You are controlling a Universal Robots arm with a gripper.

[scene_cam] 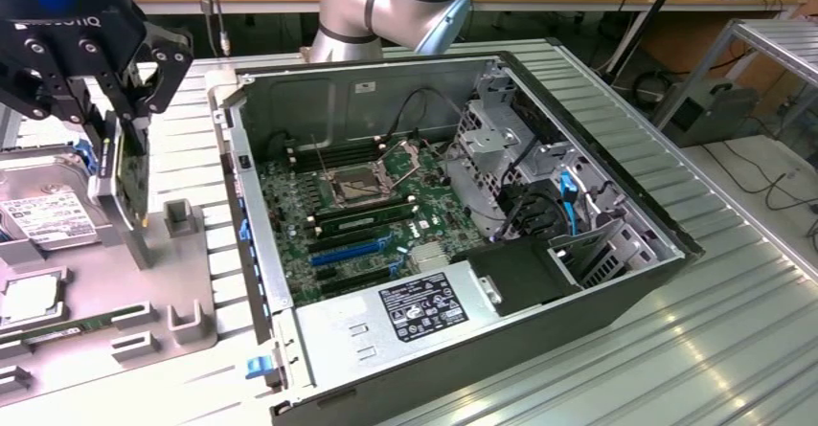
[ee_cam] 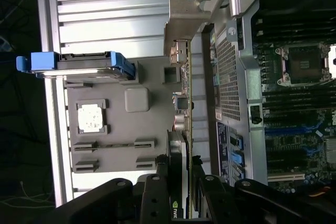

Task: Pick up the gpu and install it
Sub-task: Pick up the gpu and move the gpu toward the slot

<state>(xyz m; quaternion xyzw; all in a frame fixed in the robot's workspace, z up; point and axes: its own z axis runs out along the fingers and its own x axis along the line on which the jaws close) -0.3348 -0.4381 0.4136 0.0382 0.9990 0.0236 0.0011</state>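
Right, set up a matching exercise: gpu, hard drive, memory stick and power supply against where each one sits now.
Things:
1. gpu
2. hard drive
3. memory stick
4. power supply

Places:
A. inside the open computer case
B. on edge, clamped in the gripper
C. on edge on the grey tray, white label facing sideways
D. long and green, in a narrow holder on the grey tray

Pairs: 1-B, 2-C, 3-D, 4-A
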